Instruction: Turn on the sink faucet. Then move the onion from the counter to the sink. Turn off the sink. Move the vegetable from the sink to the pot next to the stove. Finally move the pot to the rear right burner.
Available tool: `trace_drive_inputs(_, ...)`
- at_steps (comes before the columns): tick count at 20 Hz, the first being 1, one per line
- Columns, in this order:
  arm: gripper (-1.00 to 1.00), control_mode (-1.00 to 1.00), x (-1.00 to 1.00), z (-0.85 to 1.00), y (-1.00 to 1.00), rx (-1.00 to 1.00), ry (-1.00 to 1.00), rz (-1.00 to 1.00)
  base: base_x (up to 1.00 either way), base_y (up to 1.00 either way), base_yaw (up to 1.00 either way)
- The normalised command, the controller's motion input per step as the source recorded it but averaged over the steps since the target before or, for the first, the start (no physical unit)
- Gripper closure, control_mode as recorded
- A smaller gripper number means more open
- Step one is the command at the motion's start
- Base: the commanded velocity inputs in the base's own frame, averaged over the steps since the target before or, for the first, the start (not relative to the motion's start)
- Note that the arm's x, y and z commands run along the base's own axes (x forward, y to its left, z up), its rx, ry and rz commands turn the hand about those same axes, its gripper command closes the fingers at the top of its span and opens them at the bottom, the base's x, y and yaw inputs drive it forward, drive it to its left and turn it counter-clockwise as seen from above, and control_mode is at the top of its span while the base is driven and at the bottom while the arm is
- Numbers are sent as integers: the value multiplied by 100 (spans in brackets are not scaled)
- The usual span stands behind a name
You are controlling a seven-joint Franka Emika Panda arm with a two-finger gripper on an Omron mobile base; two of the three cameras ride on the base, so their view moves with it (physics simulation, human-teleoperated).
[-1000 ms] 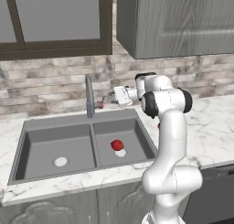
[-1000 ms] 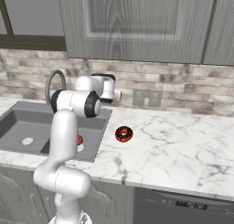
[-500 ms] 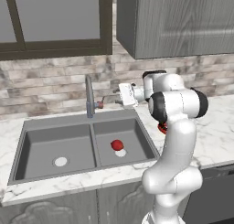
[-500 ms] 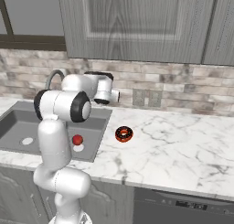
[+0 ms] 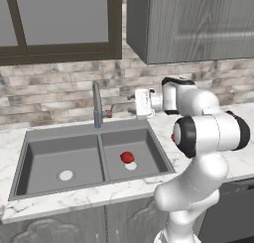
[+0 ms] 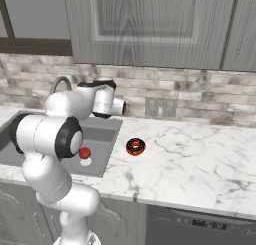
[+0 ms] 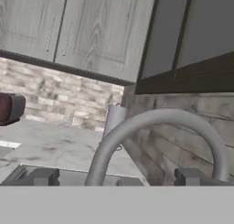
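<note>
The sink faucet (image 5: 97,107) rises behind the grey double sink (image 5: 30,138), with its small reddish lever (image 5: 108,114) at the base. The red onion (image 5: 127,157) lies in the right basin over the drain, and also appears as the onion (image 6: 85,152) from the other side. My gripper (image 5: 133,101) hovers level with the spout, just right of the lever and clear of it. In the hand view the curved faucet spout (image 7: 151,122) arcs right in front of my gripper (image 7: 117,177), whose jaws are open and empty.
A dark ring-shaped thing like a doughnut (image 6: 135,146) lies on the marble counter (image 6: 200,159) right of the sink. A wall outlet (image 6: 160,107) sits on the brick backsplash. A tall grey cylinder (image 7: 114,120) stands beyond the spout. Wall cabinets hang overhead.
The arm's elbow has swung forward and to the right, and the hand has shifted slightly right of the faucet. The jaws have stayed open and the onion has not moved.
</note>
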Motion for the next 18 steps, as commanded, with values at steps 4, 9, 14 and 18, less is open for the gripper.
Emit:
trace_drive_inputs(4,-100,-100,-59,39,0,-7,10,-10,0,0,0)
trace_drive_inputs(9,-100,-100,-52,33,0,-12,21,-10,0,0,0)
trace_drive_inputs(14,-100,-100,-37,18,0,-14,31,-11,0,0,0)
trace_drive_inputs(18,-100,-100,-29,-1,1,-15,36,-13,0,0,0)
